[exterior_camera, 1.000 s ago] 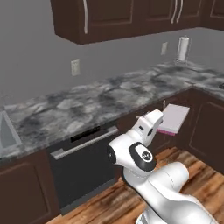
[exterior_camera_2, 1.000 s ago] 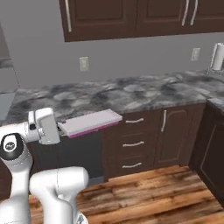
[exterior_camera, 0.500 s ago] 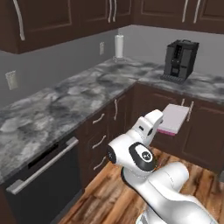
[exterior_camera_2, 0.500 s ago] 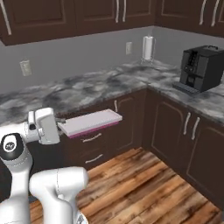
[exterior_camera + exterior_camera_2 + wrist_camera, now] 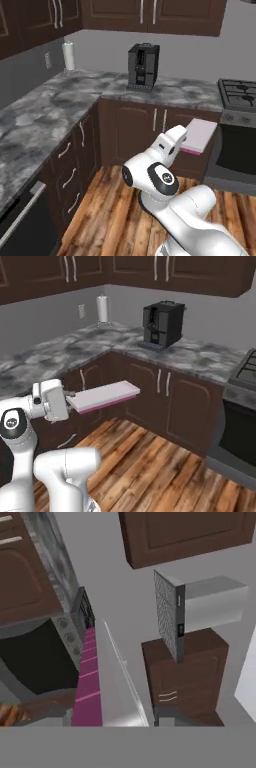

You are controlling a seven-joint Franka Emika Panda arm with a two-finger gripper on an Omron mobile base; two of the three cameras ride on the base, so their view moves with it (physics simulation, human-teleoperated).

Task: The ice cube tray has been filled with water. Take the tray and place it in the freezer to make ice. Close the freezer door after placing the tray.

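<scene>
The ice cube tray (image 5: 104, 396), a pale pinkish-white slab with a pink edge, is held level in the air above the wooden floor. My gripper (image 5: 70, 401) is shut on its near short end. From the left base camera the tray (image 5: 200, 135) sticks out past the hand (image 5: 172, 142) toward the oven front. In the hand view the tray (image 5: 90, 682) runs away from the camera edge-on, with its pink side and white top showing. The freezer and its door are out of view.
An L-shaped granite counter (image 5: 45, 107) on dark brown cabinets wraps the corner. It carries a black coffee machine (image 5: 142, 66) and a paper towel roll (image 5: 69, 56). A stove with an oven (image 5: 235, 150) stands at the right. A dishwasher (image 5: 20, 225) is at the lower left.
The whole scene has slid left as the base turned: the coffee machine moved toward the centre and the stove came into view. The tray stays in the gripper, held the same way.
</scene>
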